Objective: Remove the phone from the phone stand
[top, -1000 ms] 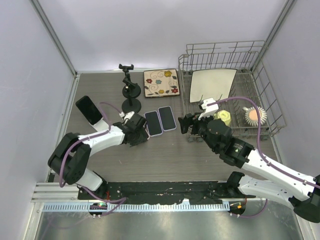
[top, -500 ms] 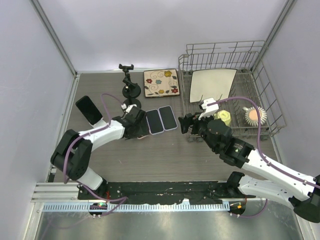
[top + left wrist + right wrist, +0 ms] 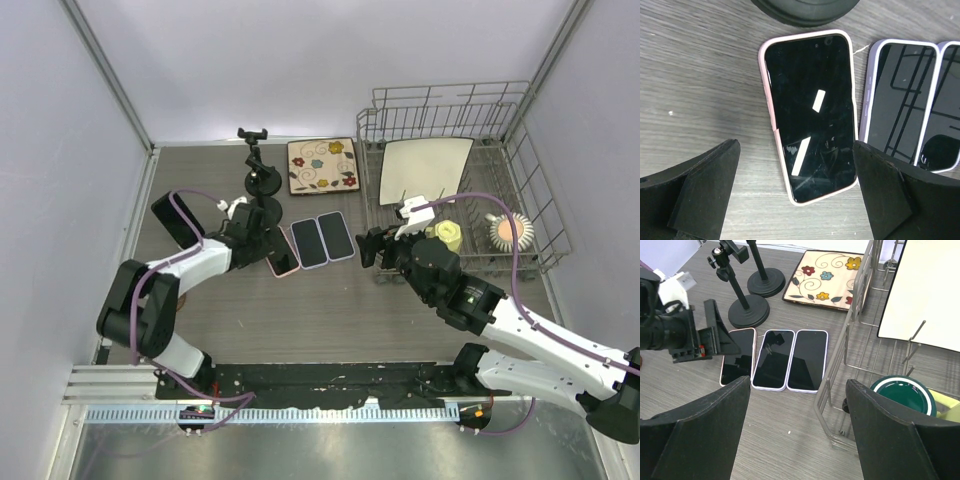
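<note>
Left gripper (image 3: 797, 190) spread wide over the pink-cased black-screen phone (image 3: 810, 110), which lies flat on the table, off any stand.
From my left wrist view, the phone sits just ahead of and between the two fingers, long axis running away from me, so the closing line crosses its short width. My left arm is the nearer one. The right gripper (image 3: 797, 432) is also spread, holds nothing, and hangs well apart to the right. Two lilac-cased phones (image 3: 320, 240) lie side by side just right of the pink one. The black round-based phone stand (image 3: 262, 210) is just beyond its far end and looks empty, so I judge the removal done. Further back, the wire dish rack (image 3: 530, 215) holds a white square plate (image 3: 425, 170), a green-rimmed bowl (image 3: 900, 390) and a yellow item (image 3: 450, 236).
</note>
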Controlling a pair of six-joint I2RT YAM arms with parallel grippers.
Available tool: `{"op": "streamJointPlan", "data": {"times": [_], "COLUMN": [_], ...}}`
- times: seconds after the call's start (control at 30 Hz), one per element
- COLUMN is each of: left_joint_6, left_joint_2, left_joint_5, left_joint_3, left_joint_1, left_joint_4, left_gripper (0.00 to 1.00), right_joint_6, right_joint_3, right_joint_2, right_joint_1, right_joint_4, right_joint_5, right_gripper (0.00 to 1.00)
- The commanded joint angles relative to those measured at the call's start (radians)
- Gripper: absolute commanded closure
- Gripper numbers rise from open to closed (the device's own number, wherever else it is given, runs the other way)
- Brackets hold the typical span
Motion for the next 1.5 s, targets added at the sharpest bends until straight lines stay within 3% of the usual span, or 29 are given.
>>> {"op": "streamJointPlan", "data": {"times": [0.0, 0.3, 0.67, 0.97, 1.17, 1.33, 1.47], "left_joint_6": [-0.007, -0.025, -0.018, 0.005, 0.042, 0.050, 0.108], "left_joint_2": [0.065, 0.197, 0.119, -0.228, -0.322, -0.319, -0.291], "left_joint_5": [0.037, 0.146, 0.164, -0.341, -0.678, -0.761, -0.752], "left_joint_3": [0.052, 0.137, 0.147, 0.212, 0.341, 0.385, 0.369], "left_joint_1": [0.007, 0.000, -0.019, -0.017, 0.043, 0.168, 0.246], "left_joint_4": [0.112, 0.113, 0.076, -0.281, -0.581, -0.620, -0.504], "left_gripper": [0.00, 0.00, 0.00, 0.00, 0.00, 0.00, 0.00], "right_joint_6": [-0.014, -0.020, -0.019, -0.023, -0.014, -0.012, -0.014], "right_joint_3": [0.032, 0.038, 0.040, 0.038, 0.037, 0.035, 0.034], "right_joint_2": [-0.009, -0.001, 0.005, -0.004, -0.003, -0.007, -0.016], "right_joint_1": [0.002, 0.004, 0.005, 0.004, 0.004, 0.004, 0.004], "right_joint_4": [0.030, 0.028, 0.028, 0.028, 0.037, 0.034, 0.034], "right_joint_5": [0.018, 0.020, 0.020, 0.027, 0.014, 0.009, 0.010], "right_gripper": [0.18, 0.18, 0.18, 0.18, 0.18, 0.18, 0.18]}}
